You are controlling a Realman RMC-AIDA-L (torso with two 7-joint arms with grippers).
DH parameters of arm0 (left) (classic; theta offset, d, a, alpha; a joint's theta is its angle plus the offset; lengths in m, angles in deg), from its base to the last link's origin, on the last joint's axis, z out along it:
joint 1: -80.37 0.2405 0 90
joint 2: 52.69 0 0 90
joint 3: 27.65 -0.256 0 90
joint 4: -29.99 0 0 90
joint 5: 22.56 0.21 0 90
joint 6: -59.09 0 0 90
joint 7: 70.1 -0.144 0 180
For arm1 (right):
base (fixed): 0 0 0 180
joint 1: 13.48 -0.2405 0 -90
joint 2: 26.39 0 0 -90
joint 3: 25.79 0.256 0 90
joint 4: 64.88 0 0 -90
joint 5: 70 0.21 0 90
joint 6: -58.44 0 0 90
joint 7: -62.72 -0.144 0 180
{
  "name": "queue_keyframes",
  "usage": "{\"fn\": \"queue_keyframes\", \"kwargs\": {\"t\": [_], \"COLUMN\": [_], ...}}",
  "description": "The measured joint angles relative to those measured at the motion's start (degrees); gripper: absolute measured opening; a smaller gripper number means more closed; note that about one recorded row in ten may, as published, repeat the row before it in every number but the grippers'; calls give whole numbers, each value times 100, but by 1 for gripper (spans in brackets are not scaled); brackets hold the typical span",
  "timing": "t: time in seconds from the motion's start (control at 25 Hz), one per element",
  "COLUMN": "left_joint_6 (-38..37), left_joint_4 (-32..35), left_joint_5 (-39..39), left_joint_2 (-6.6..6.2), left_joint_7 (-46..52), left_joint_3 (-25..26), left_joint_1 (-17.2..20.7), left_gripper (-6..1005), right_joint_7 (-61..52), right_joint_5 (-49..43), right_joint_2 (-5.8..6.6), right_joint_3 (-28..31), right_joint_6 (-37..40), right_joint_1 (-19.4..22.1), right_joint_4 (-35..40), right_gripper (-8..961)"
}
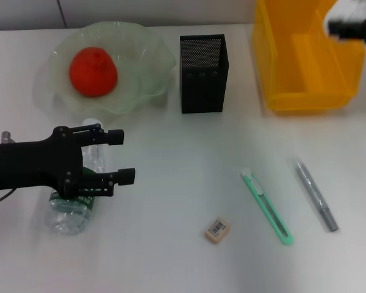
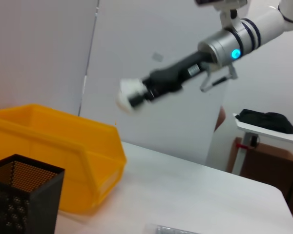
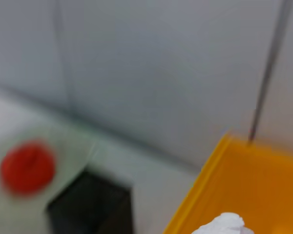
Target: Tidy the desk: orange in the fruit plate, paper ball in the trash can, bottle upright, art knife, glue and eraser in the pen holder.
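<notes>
The orange [image 1: 93,71] lies in the green glass fruit plate [image 1: 146,55]. A clear bottle [image 1: 73,207] lies on its side at the front left, under my left arm. My left gripper [image 1: 120,157] is open just past the bottle, with nothing between its fingers. My right gripper [image 1: 354,24] hovers over the yellow bin [image 1: 305,91], shut on the white paper ball [image 2: 128,94], which also shows in the right wrist view [image 3: 222,225]. The green art knife [image 1: 267,206], grey glue pen [image 1: 316,194] and eraser [image 1: 217,230] lie on the desk at the front right. The black mesh pen holder [image 1: 204,73] stands at the back centre.
The white desk [image 1: 183,159] has bare room between the bottle and the eraser. The pen holder stands between the fruit plate and the yellow bin. A grey wall rises behind the desk.
</notes>
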Motion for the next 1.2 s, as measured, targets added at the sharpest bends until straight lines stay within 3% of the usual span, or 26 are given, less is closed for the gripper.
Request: {"fn": "queue_keyframes", "kwargs": {"t": [0.16,0.32,0.44,0.52,0.56,0.6,0.64,0.72,0.8,0.96,1.0,1.04,1.2], "left_joint_6": [-90,-95,-138,-138,-72,-72,-4,-4,172,225,257,265,309], "left_joint_4": [9,37,1093,1093,1986,1986,2633,2633,4040,4308,4535,4843,4864], "left_joint_5": [11,12,29,29,331,331,640,640,1468,1797,2208,3217,3670], "left_joint_2": [-2,1,198,198,320,320,377,377,400,392,390,402,408], "left_joint_7": [29,140,1464,1464,2483,2483,3211,3211,5196,5716,6237,7190,7596], "left_joint_3": [-22,-1,225,225,249,249,235,235,-168,-345,-507,-926,-1186], "left_joint_1": [-11,-25,58,58,76,76,74,74,-60,-144,-257,-549,-671], "left_gripper": [766,762,759,757,756,755,754,752,751,747,746,745,741], "right_joint_7": [709,1444,1912,2265,2419,2647,2834,3266,3853,5384,5824,6207,7363], "right_joint_5": [714,1455,1989,2356,2540,2784,2987,3413,3829,4287,4278,4228,3682], "right_joint_2": [19,17,19,18,18,18,18,22,23,22,42,68,161], "right_joint_3": [122,156,214,288,306,324,329,431,659,1132,1207,1251,1277], "right_joint_6": [-949,-1392,-1456,-1436,-1383,-1290,-1170,-724,-61,1448,1824,2146,2829], "right_joint_1": [57,-28,-66,-57,-25,32,81,197,349,552,572,586,645], "right_joint_4": [-824,-1580,-1998,-2206,-2289,-2380,-2456,-2640,-2911,-3938,-4241,-4557,-5381], "right_gripper": [522,539,584,657,693,729,741,765,789,801,801,801,800]}}
